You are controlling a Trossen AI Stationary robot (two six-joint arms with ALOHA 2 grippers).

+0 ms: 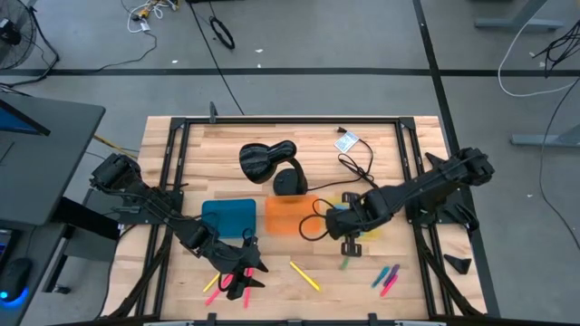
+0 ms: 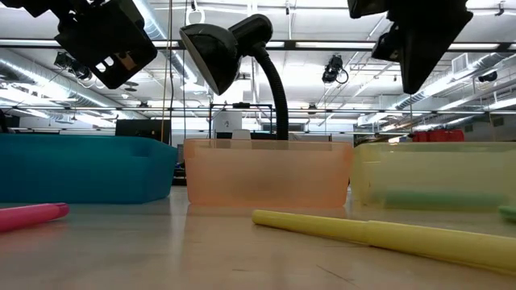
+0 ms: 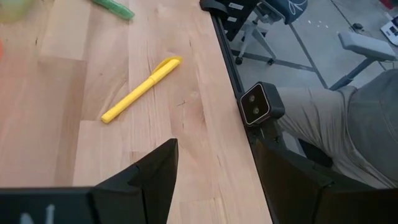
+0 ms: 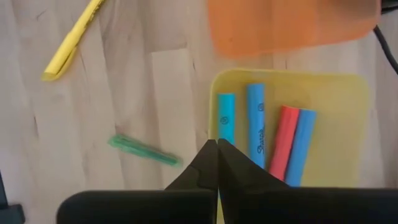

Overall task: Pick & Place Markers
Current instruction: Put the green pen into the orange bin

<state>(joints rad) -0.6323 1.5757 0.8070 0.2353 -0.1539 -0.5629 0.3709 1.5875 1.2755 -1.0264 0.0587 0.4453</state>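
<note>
From above we see the left gripper (image 1: 243, 272) low over the front of the table (image 1: 272, 136), at about seven o'clock from the table's centre, just in front of the blue tray (image 1: 228, 217). Its wrist view shows its two dark fingers (image 3: 155, 180) spread well apart with nothing between them. A yellow marker (image 1: 305, 276) lies on the wood at about three o'clock from this gripper, near but not touching it, and pink markers (image 1: 216, 282) lie just beside it at about nine o'clock, partly hidden by the fingers. The right gripper (image 1: 352, 237) hangs over the yellow tray (image 1: 372, 232), at about four o'clock from the table's centre; in its wrist view its fingers (image 4: 217, 165) meet at the tips, closed with nothing in their hold that we can see. Inside the yellow tray that view shows three blue markers (image 4: 256, 134) and one red marker (image 4: 283, 140) lying side by side, directly beyond the closed tips. A green marker (image 1: 344, 263) lies on the table at about six o'clock from the right gripper, apart from it. A small cluster of markers (image 1: 386, 277) in pink, blue and purple rests at about five o'clock from that gripper, well apart. The orange tray (image 1: 292, 215) sits between the blue and yellow trays, with a black desk lamp (image 1: 268, 161) behind it.
</note>
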